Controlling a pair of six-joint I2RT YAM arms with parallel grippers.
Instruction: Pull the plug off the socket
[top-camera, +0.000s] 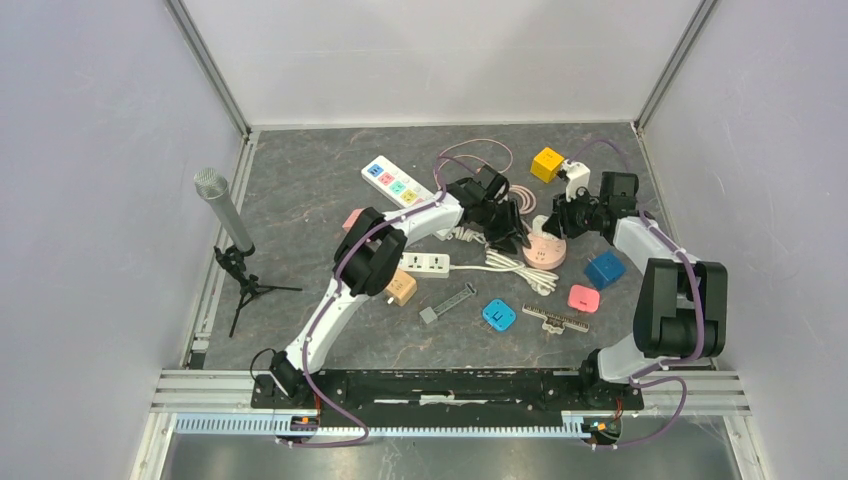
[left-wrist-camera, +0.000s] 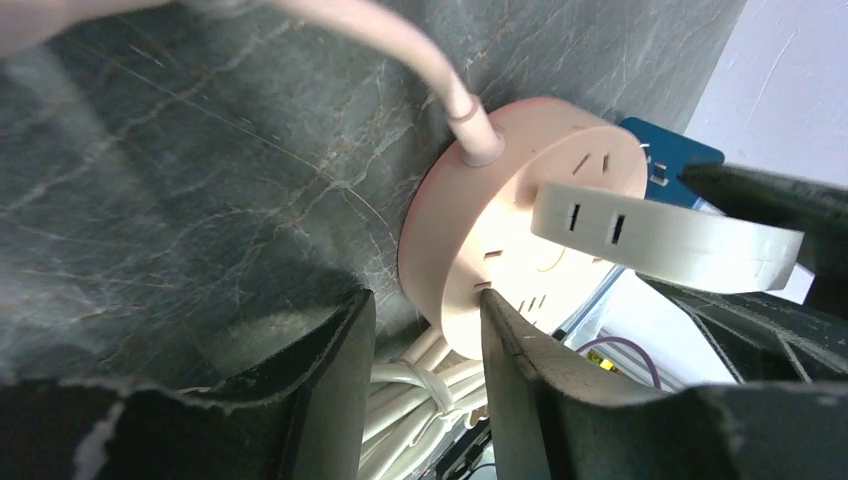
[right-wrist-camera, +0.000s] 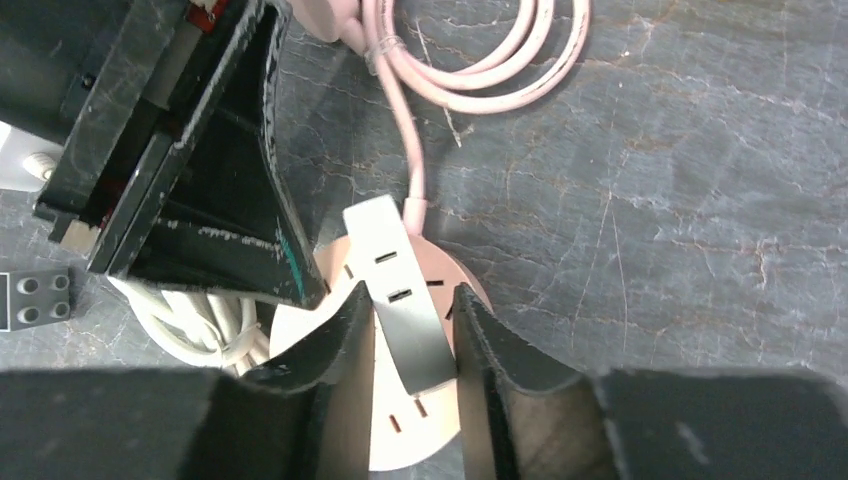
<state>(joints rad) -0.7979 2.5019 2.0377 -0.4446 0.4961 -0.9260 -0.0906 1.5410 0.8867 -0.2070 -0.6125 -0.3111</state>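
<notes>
A round pink socket (top-camera: 545, 252) lies on the grey table with a white plug (top-camera: 543, 226) standing in its top. In the right wrist view my right gripper (right-wrist-camera: 412, 300) is closing on the white plug (right-wrist-camera: 395, 285), one finger on each side, above the socket (right-wrist-camera: 420, 430). My left gripper (left-wrist-camera: 425, 305) is open; its right finger rests on the near rim of the socket (left-wrist-camera: 520, 230), and the plug (left-wrist-camera: 660, 235) is beyond it. The socket's pink cable (right-wrist-camera: 480, 80) coils away behind it.
A bundle of white cable (top-camera: 515, 268) lies by the socket. Around it are a white power strip (top-camera: 397, 184), a yellow cube (top-camera: 547, 163), a blue cube (top-camera: 604, 269), a pink adapter (top-camera: 583, 298), a blue adapter (top-camera: 498, 315) and a microphone on a tripod (top-camera: 225, 215) at the left.
</notes>
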